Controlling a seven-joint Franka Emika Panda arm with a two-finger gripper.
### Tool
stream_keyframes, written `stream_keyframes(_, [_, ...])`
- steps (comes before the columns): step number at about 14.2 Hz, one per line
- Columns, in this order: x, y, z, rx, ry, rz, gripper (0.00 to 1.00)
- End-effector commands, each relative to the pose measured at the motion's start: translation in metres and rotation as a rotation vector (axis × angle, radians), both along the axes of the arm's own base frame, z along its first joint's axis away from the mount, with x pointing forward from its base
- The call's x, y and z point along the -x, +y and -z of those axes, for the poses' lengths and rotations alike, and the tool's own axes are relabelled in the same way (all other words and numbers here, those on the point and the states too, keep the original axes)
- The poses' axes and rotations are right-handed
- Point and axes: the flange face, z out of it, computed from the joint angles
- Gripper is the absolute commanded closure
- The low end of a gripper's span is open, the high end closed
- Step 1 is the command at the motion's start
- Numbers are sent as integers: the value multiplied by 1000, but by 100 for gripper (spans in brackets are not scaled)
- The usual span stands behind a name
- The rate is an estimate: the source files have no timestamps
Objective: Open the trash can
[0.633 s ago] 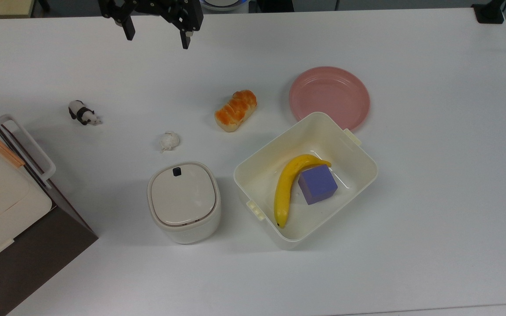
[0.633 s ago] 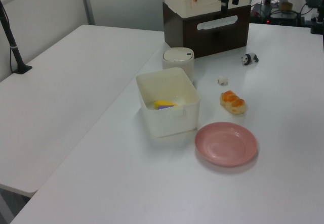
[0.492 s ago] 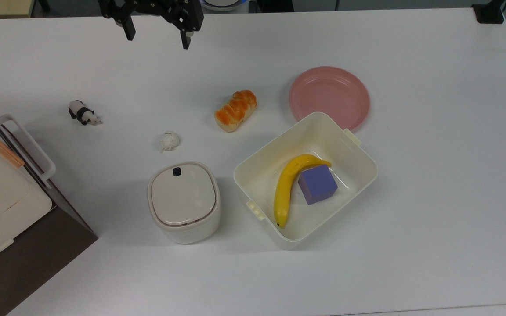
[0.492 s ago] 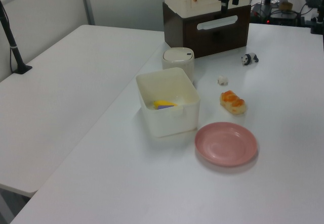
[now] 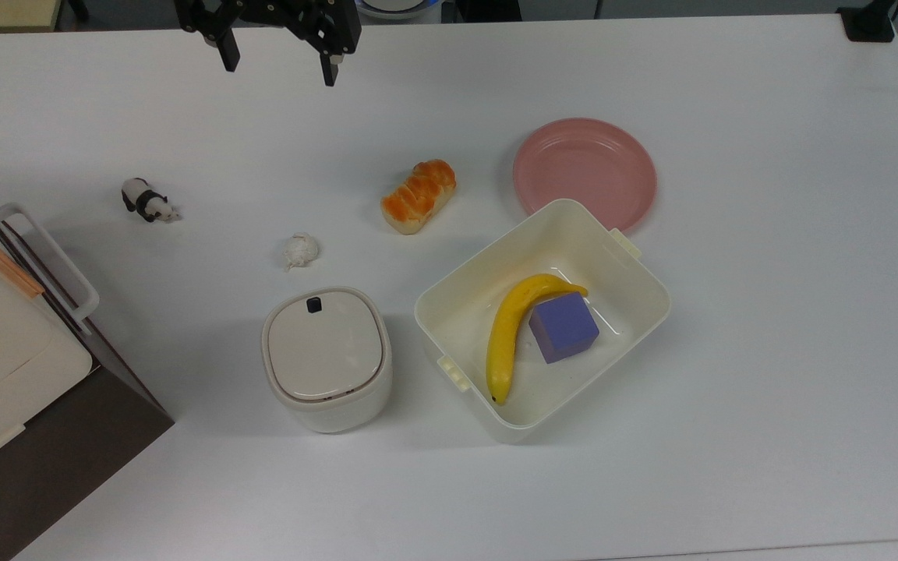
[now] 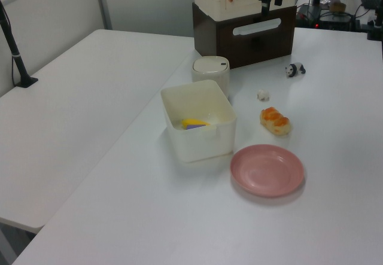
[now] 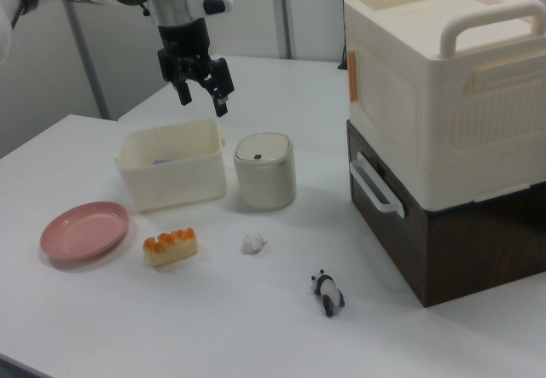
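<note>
The claw [image 5: 277, 66] hangs open and empty, well apart from the trash can [image 5: 327, 358], whose lid sits shut, button uppermost for pressing.

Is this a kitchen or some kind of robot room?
Probably a robot lab: a black two-finger gripper hangs open over a plain white table set with props like a small toy panda and a closed cream-white lidded trash can.

Small cream-white rounded-square trash can [image 5: 327, 360], standing upright on the white table. Flat beige lid [image 5: 324, 343] shut, with a small dark push button [image 5: 313, 305] at the edge toward the top view's top.
</note>
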Motion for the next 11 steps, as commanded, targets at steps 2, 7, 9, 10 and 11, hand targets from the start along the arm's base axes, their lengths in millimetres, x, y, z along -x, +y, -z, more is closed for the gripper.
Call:
stream_keyframes(2, [12, -1, -5, 14, 20, -29, 0])
stream_keyframes(7, [12, 0, -3, 11, 23, -26, 0])
stream_keyframes(9, [12, 0, -3, 10, 26, -25, 0])
stream_keyframes(10, [12, 0, -3, 10, 27, -25, 0])
stream_keyframes(11, [12, 0, -3, 10, 27, -25, 0])
